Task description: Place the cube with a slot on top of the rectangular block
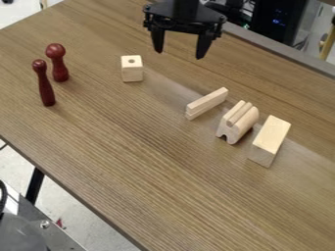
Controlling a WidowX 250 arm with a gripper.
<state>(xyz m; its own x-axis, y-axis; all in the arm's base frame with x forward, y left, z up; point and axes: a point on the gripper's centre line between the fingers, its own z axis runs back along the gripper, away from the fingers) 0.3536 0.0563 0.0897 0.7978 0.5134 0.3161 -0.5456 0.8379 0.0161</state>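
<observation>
Gripper (180,54): fingers apart, above table (131,147)
Cube (132,73): hole in top
Rectangular block (270,137): beside grooved block (243,122)
Red pegs (59,66): upright

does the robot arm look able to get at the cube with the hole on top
Probably yes: the open gripper hangs near the cube, which stands alone, with nothing over it or against its visible sides.

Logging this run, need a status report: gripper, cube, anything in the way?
Gripper open, empty. Holed cube on table, off rectangular block. Grooved block and slim piece between them, not in the way.
</observation>
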